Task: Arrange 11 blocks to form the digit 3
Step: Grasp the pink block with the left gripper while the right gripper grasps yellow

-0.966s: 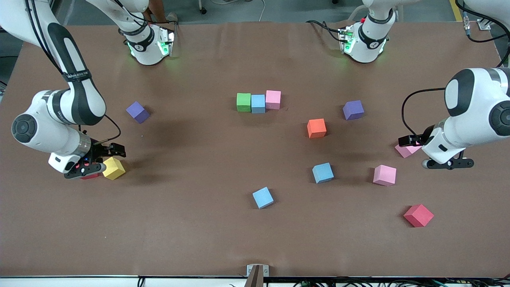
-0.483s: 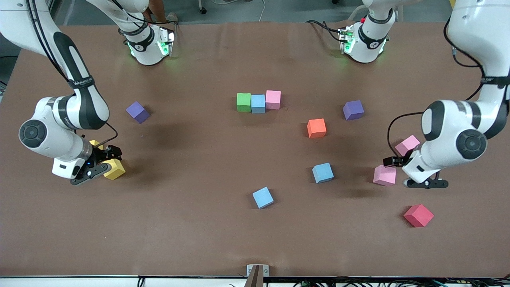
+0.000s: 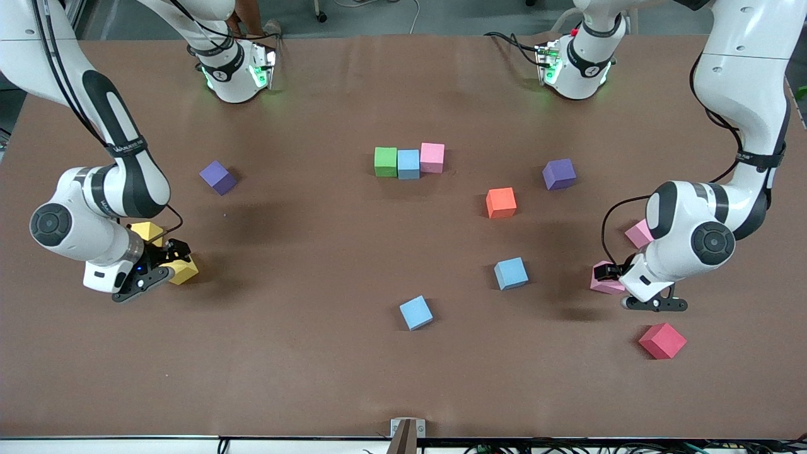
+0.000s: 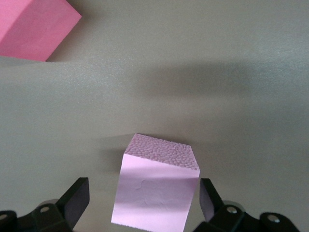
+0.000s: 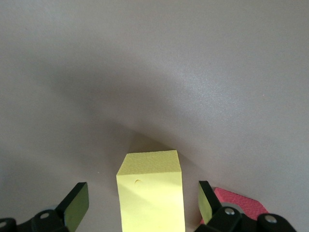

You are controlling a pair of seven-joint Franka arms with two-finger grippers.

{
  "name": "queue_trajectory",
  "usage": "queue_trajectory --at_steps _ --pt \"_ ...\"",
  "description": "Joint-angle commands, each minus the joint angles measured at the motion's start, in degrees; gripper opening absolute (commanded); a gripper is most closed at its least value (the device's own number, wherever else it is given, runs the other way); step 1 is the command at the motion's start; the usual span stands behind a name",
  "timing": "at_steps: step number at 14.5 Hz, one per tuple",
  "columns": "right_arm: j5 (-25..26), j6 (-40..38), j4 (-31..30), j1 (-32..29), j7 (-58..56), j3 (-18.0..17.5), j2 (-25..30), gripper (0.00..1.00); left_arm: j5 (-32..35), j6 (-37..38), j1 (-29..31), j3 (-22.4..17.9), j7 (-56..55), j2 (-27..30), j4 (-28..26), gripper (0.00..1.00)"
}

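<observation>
I see the brown counter (image 3: 315, 378) carrying scattered blocks, with both arms reaching down at its two ends.

The right tool (image 3: 165, 265) sits low at the right arm's end, fingers (image 5: 77, 203) spread wide on either side of a yellow block (image 5: 150, 191), not touching it. A second yellow block (image 3: 146, 231) lies just beside, farther from the front camera, and a red block (image 5: 236, 203) shows at one finger in the right wrist view.

The left tool (image 3: 637, 293) sits low at the left arm's end, fingers (image 4: 77, 198) likewise spread around a pink block (image 4: 157, 191) with gaps on both sides. Another pink block (image 3: 638, 233) lies near it, farther from the camera; a second red block (image 3: 662, 340) lies nearer.

Of the digit 3, only one bar stands: green (image 3: 385, 161), blue (image 3: 408, 164) and pink (image 3: 432, 157) blocks touching in a row at mid-counter.

Loose blocks: orange (image 3: 501, 202), two purple (image 3: 218, 177) (image 3: 558, 174), and two blue (image 3: 510, 273) (image 3: 416, 313).
</observation>
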State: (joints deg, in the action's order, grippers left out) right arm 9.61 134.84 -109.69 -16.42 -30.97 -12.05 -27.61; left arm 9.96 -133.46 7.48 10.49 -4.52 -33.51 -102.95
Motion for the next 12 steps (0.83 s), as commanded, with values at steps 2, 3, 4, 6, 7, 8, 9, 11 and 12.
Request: queue_trajectory --at_steps 2,3,4,6,7,8,9,11,12 --pt "2.4 0.2 0.8 -1.0 -0.8 -0.8 -1.1 1.00 1.3 -2.5 0.0 0.0 0.6 -0.7 -1.4 1.00" --pt "2.4 0.2 0.8 -1.0 -0.9 -0.8 -1.3 1.00 1.3 -2.6 -0.1 0.0 0.5 -0.6 -1.9 1.00" --pt "2.5 0.1 0.7 -1.1 -1.0 -0.6 -1.6 1.00 1.3 -2.6 -0.5 0.0 -0.4 -0.6 -2.0 1.00" --pt "2.5 0.1 0.6 -1.4 -2.6 -0.3 -2.2 1.00 1.3 -2.6 -0.8 0.0 -1.6 -0.8 -2.0 0.86" --pt "2.4 0.2 0.6 -1.7 -3.6 0.0 -2.5 1.00 1.3 -2.6 -0.8 0.1 -1.7 -0.9 -1.8 0.72" --pt "2.5 0.1 0.6 -1.8 -3.7 0.1 -2.6 1.00 1.3 -2.6 -0.7 0.1 -1.7 -0.9 -1.6 0.59" --pt "2.5 0.1 0.7 -1.8 -3.7 0.1 -2.8 1.00 1.2 -2.6 -0.7 0.1 -1.7 -0.9 -1.5 0.51" --pt "2.4 0.2 0.6 -1.7 -3.7 0.1 -3.0 1.00 0.9 -2.6 -0.7 0.1 -1.9 -0.9 -1.3 0.41" --pt "2.5 0.2 0.6 -1.7 -3.7 0.1 -3.4 1.00 0.5 -2.5 -0.7 0.1 -2.4 -0.9 -1.1 0.36"
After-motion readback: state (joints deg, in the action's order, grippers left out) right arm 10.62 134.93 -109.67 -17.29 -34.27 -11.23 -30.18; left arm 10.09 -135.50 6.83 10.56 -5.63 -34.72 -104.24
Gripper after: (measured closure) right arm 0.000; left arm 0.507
